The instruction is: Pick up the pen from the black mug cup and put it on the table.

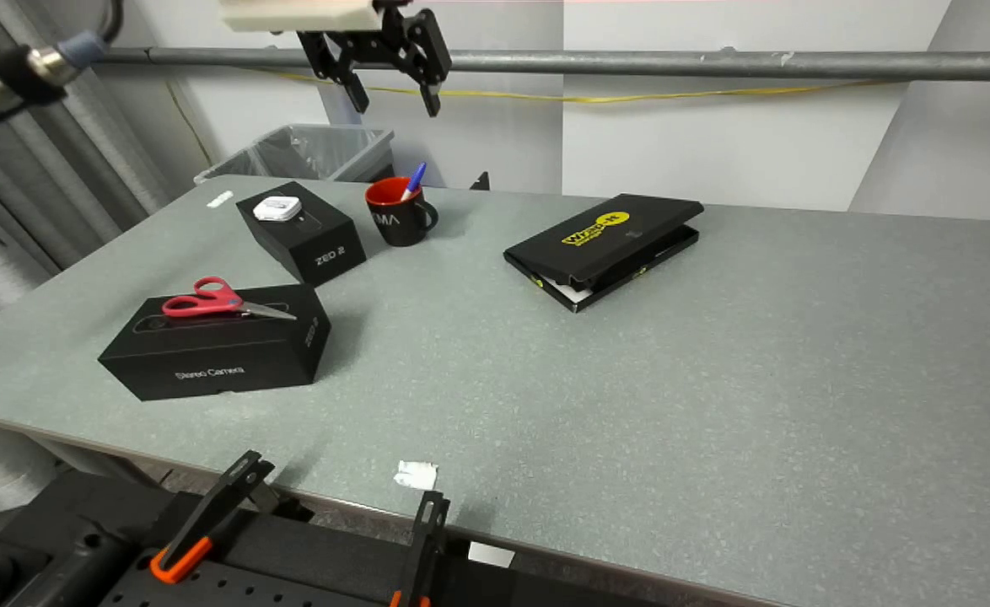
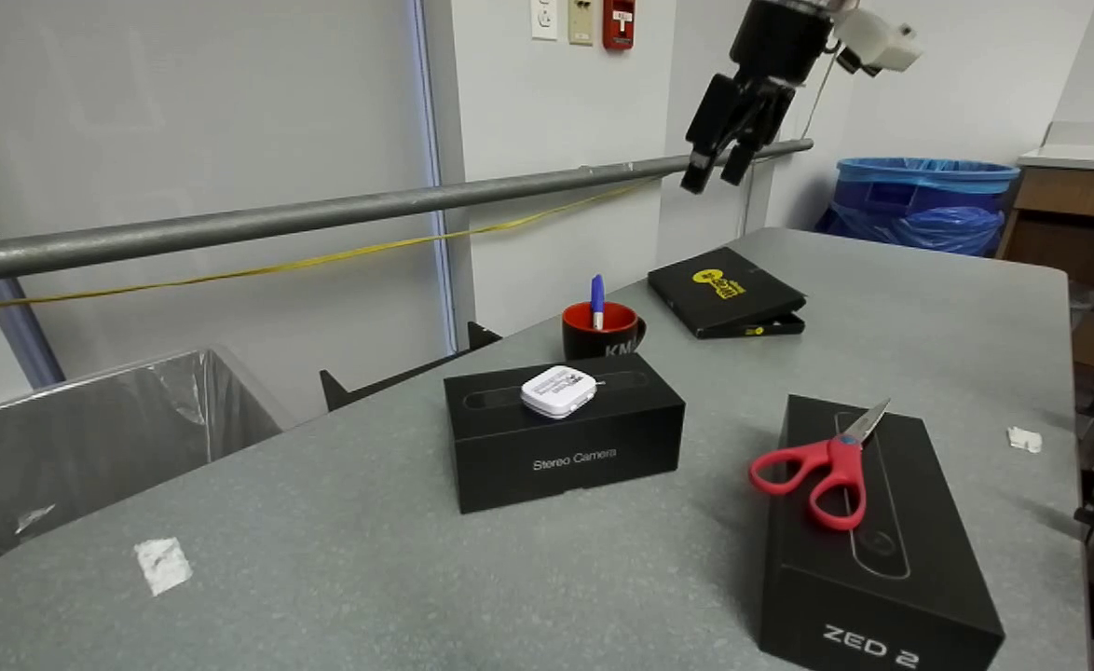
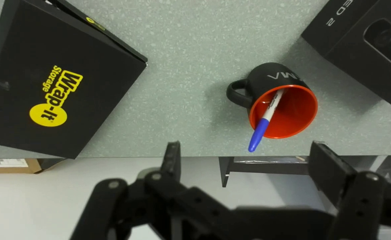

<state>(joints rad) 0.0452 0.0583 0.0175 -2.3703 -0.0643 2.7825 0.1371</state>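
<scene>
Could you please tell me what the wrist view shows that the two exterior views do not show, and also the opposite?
Only the wrist view shows the dark print on the white part of the pen. Only the exterior views show the red scissors, lying on a black box, and the yellow strap near the grey pipe. All views share the pen leaning in the black mug, the Wrap-It box, the grey table and the open jaws.

And there it runs in both exterior views, a grey pipe (image 1: 714,64) along the pale wall (image 1: 714,147) with a yellow strap (image 1: 596,99) sagging below, grey curtains (image 1: 65,164) hanging to one side, and look, a blue-lined bin (image 2: 924,200) beside a white-topped wooden cabinet (image 2: 1073,198)!
</scene>
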